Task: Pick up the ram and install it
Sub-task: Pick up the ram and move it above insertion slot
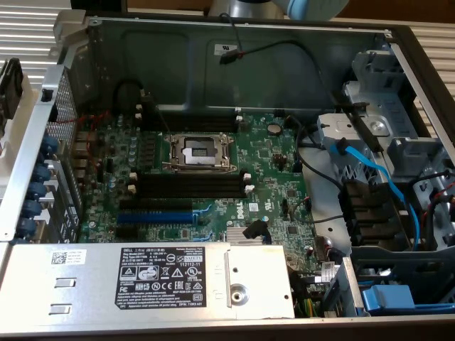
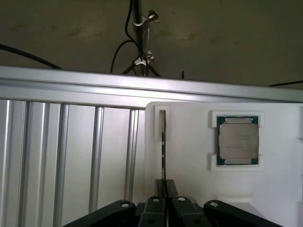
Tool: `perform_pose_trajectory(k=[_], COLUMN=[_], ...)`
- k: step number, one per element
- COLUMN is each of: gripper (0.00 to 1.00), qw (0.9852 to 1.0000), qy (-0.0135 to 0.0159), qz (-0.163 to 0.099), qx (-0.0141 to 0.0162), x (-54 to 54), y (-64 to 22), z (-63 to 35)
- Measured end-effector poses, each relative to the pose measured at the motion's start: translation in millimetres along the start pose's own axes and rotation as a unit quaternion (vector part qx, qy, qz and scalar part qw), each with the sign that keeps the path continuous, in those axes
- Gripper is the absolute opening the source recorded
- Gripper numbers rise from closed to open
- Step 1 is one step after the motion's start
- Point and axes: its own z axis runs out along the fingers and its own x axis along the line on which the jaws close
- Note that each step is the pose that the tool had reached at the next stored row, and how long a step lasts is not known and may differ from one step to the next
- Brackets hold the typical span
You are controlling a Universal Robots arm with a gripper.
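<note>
In the wrist view the ram [image 2: 163, 146] stands edge-on, a thin dark stick in a narrow groove of a white tray [image 2: 189, 184]. My gripper [image 2: 164, 201] sits over the ram's near part. Its two black fingers are drawn close together with the stick's edge between them, so it is shut on the ram. The ram still lies along the groove. In the exterior view the open computer case shows the green motherboard [image 1: 270, 177] with black memory slots [image 1: 188, 183] that have white end clips. Part of the arm [image 1: 284, 6] is at the top edge.
A processor chip [image 2: 238, 140] rests in a square recess of the white tray, beside the groove. Ribbed metal rails [image 2: 66, 161] flank the tray. In the case are a processor socket [image 1: 199, 151], a blue slot [image 1: 155, 217], a power supply [image 1: 170, 277] and blue cables [image 1: 370, 170].
</note>
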Motion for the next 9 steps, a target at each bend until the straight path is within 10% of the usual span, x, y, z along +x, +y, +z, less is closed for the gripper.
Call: perform_pose_trajectory(k=[9], gripper=[0.12], qw=[1.0], qy=[0.0], qz=[0.0], qx=[-0.0006], x=[-2.0], y=[-0.1], z=[-25.0])
